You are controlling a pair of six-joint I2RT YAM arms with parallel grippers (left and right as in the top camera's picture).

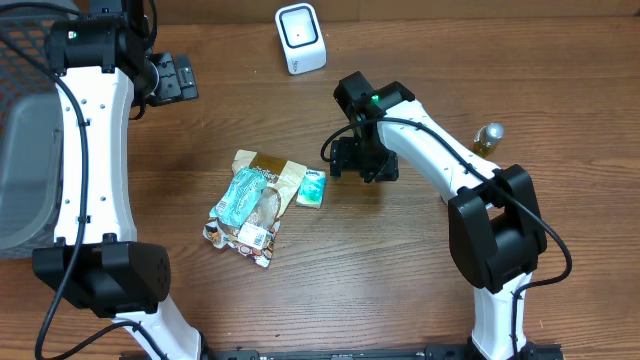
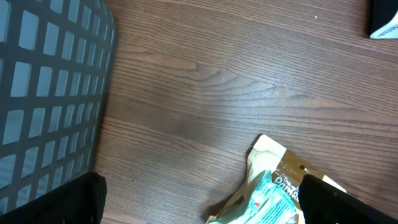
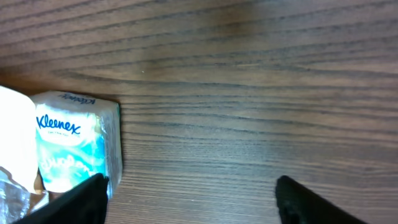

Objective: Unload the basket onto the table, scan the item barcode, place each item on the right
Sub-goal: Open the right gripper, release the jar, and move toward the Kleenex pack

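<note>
While the Kleenex pack [image 1: 312, 188] lies at the centre of the overhead frame, against the right edge of a pile of snack packets [image 1: 252, 208], the right gripper [image 1: 362, 160] is seen just to the right of it. Its fingers [image 3: 74, 202] are spread apart and only bare table [image 3: 249, 93] is found between them. The left gripper [image 1: 172, 78], at the upper left beside a basket [image 1: 20, 60], is spread wide too, nothing grasped. The scanner [image 1: 300, 38] is placed at the top centre, well apart from the pack.
</note>
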